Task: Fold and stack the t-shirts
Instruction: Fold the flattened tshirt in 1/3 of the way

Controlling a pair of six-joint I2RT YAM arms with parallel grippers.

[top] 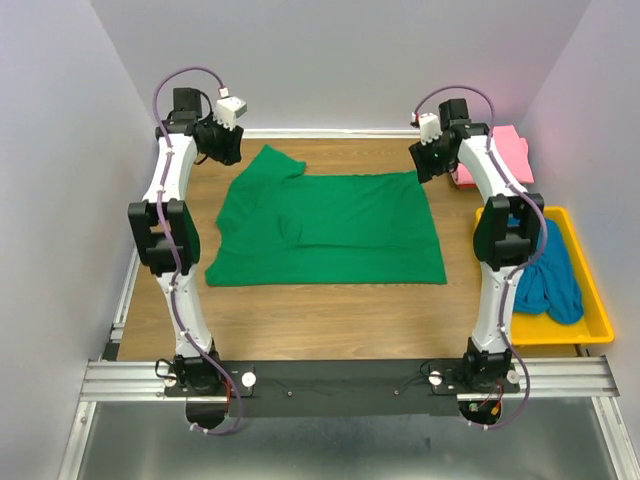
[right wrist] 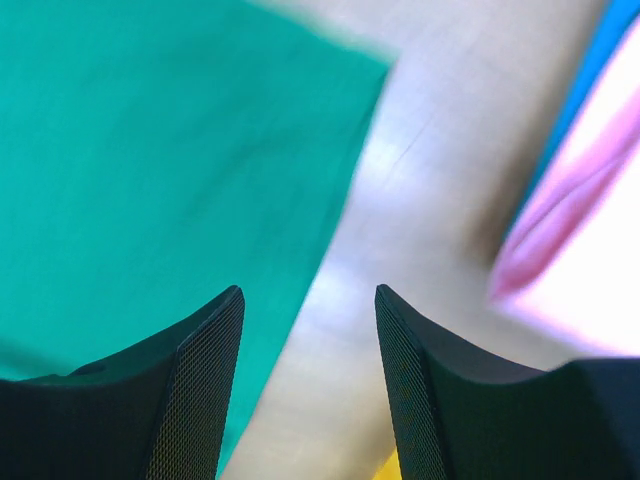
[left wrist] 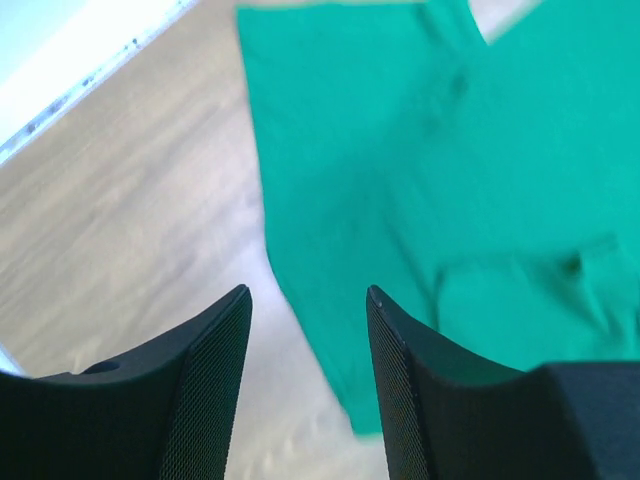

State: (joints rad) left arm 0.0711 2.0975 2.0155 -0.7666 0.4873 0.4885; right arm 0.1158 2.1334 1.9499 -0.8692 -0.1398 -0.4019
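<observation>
Green t-shirt (top: pixel 330 230) flat on wooden table (top: pixel 330 310).

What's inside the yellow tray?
A crumpled blue t-shirt lies in the yellow tray. Whatever is beneath the shirt is covered, and the right arm hides the tray's left part.

Matt soft green cloth tee (top: pixel 330 235), smooth wood-grain table (top: pixel 330 315), glossy yellow plastic tray (top: pixel 560 334), mesh-textured blk jaws
</observation>
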